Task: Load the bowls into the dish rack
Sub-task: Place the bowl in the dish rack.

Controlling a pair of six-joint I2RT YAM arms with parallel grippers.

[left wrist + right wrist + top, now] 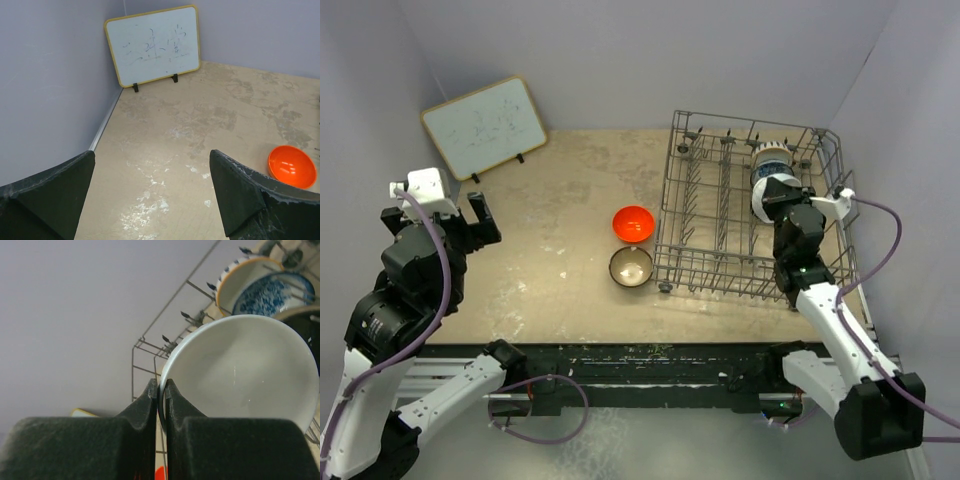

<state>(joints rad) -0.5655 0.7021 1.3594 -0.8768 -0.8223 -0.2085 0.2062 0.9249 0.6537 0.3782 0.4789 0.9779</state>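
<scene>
Bowls are partly loaded. The right gripper (161,385), nearly shut, pinches the white bowl (240,370) by its rim, on edge, probably to slot it between the tines of the rack (665,235) beside the blue bowl (270,295). Only the wrist view shows that pinch. Only the top view shows both the orange bowl (633,222) and brown bowl (631,266) on the bench (540,280). The left gripper (152,160) gapes wide, empty.
</scene>
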